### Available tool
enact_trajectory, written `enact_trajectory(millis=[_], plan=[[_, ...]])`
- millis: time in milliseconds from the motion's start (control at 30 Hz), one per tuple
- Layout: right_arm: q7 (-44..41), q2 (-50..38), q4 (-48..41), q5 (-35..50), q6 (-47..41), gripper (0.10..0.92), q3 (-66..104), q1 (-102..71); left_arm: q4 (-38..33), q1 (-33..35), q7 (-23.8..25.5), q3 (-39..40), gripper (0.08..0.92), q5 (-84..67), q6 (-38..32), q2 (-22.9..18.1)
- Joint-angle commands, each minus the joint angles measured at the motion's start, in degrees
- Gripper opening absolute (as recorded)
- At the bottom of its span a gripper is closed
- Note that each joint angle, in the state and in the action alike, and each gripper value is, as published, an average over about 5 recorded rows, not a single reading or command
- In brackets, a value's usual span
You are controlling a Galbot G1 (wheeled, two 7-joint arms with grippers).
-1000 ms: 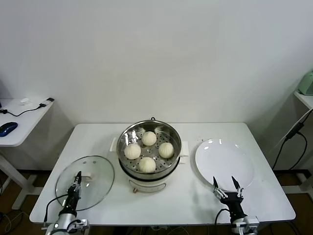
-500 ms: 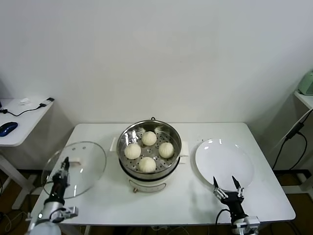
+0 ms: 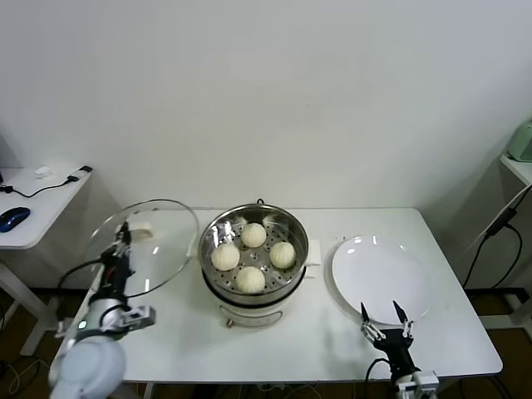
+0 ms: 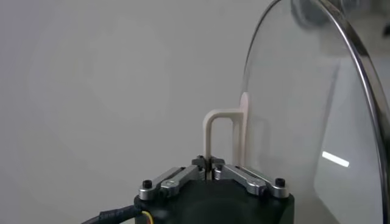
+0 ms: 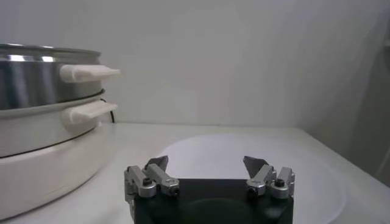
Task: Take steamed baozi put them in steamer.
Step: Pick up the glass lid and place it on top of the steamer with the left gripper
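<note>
Four small, cream-white, domed steamed baozi (image 3: 253, 255) already sit on the perforated tray of the round, shiny stainless-steel steamer (image 3: 254, 259) at the centre of the head view, so you can judge the loading itself done and the step in hand to be covering the pot. Your left gripper (image 3: 123, 249), at the left of that frame, is pinched tight on the white loop handle (image 4: 223, 135) of the round glass lid (image 3: 143, 247), which hangs raised and tilted just left of the steamer rim. The next move likely calls for carrying the lid across over the pot, levelling it, and lowering it squarely onto the rim before you let go. Your right gripper (image 3: 384, 319) rests low at the bottom right with its fingers spread and nothing between them, just in front of the flat white round plate (image 3: 381, 278), which lies bare. In the left wrist view the lid runs off the frame edge, so its far rim is cut off. You cannot tell from any view how high the lid's lower edge hangs above the white table (image 3: 332, 332).
</note>
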Motion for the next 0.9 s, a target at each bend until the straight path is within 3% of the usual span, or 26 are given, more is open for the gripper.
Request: enact_trajectory(millis=[33, 200, 467, 700, 900], plan=[[0.1, -0.1, 0.4, -0.9, 0.8, 0.823, 0.0, -0.5, -7.9, -5.7, 7.6, 13.6, 0.132, 8.5, 10.4, -1.3], [0.0, -0.1, -0.3, -1.0, 1.8, 0.823, 0.2, -0.8, -6.9, -8.6, 10.6, 23.4, 0.132, 16.1, 13.0, -5.7], [0.0, -0.2, -2.2, -0.6, 3.9, 0.823, 0.3, -1.0, -1.7, -12.0, 14.7, 32.5, 0.132, 26.0, 16.7, -14.8], [0.4, 0.0, -2.3, 0.4, 4.9, 0.823, 0.5, -1.3, 5.1, -14.5, 13.1, 35.9, 0.132, 29.1, 17.2, -22.2], [1.2, 0.5, -2.5, 0.4, 5.9, 0.823, 0.7, -1.0, 9.5, -15.4, 11.0, 35.9, 0.132, 28.6, 17.0, -22.9]])
